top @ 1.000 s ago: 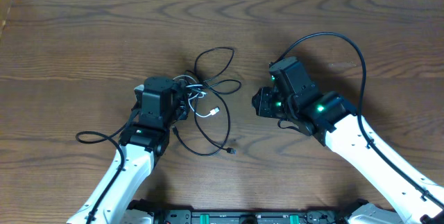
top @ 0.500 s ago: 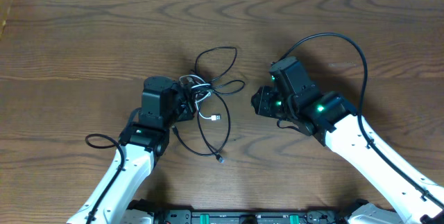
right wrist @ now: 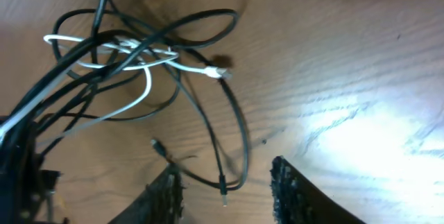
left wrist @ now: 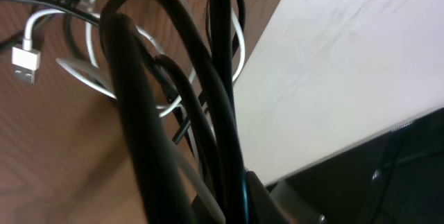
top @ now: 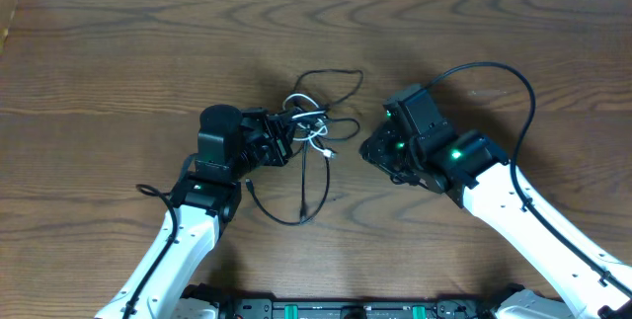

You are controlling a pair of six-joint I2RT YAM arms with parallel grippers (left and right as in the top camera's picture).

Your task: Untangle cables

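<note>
Bunching together, the cables sit in the left gripper.

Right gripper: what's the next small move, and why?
Probably ease the right gripper toward the white cable's plug and close on it. The left gripper seems to hold the knotted cables, the right one is open and empty, and that plug sticks out free of the knot.
</note>
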